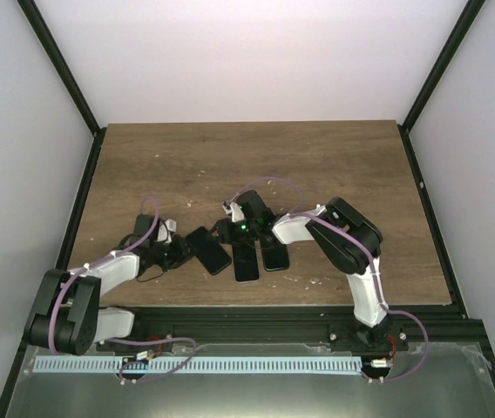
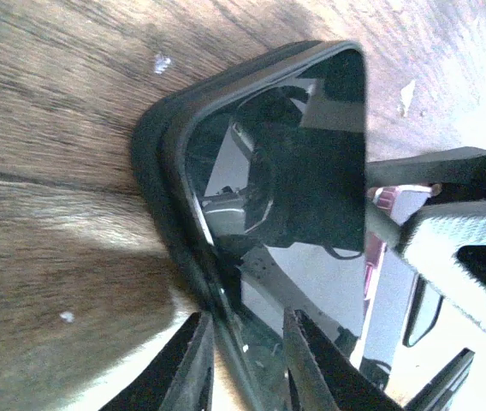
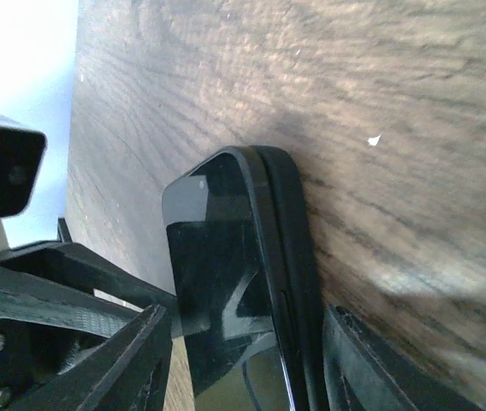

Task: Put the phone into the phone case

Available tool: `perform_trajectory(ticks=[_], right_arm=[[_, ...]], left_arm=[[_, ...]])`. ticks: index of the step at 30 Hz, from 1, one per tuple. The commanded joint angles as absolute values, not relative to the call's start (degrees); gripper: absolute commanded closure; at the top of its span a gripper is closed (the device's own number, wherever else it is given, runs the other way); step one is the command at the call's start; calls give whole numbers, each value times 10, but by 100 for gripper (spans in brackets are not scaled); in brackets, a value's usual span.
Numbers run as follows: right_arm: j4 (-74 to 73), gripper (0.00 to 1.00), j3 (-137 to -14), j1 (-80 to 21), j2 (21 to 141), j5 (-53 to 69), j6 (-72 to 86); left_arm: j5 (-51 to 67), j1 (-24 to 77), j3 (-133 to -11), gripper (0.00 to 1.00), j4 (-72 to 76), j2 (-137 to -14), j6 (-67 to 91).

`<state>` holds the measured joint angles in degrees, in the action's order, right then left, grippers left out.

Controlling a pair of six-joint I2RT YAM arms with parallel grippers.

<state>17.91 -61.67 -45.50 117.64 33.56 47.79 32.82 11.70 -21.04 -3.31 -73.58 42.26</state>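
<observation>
The phone [image 1: 246,261] is seen lying flat on the tabletop [image 1: 317,165], glossy screen up, the leftmost, tilted one of three dark slabs set in a row near the arms. The right pincer [image 3: 247,312] is held low over its far end, jaws spread astride one edge, one finger [image 3: 132,360] on each side. Whether that edge is actually squeezed cannot be told. A black rounded rim [image 3: 294,248] is seen running along one side of the screen. Just beside the phone, on the right, a second dark slab [image 1: 274,254] is laid. To the left, the same tilted slab [image 1: 209,251], with its thick dark border, is met by the left pincer [image 2: 245,317]. Its jaws are set narrow, astride the slab's edge, though a firm grip cannot be confirmed.
</observation>
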Motion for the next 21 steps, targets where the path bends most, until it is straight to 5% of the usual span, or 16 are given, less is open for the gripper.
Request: perform_trajectory(ticks=[1, 10, 21], right_arm=[[136, 50, -633, -469, 1156, 358, 431], [90, 44, -633, -469, 1156, 329, 391], [72, 40, -631, -480, 1181, 316, 386]], left_arm=[[308, 123, -238, 73, -74, -697, 397], [236, 120, -220, 88, -138, -647, 373], [345, 84, -187, 85, -41, -669, 403]])
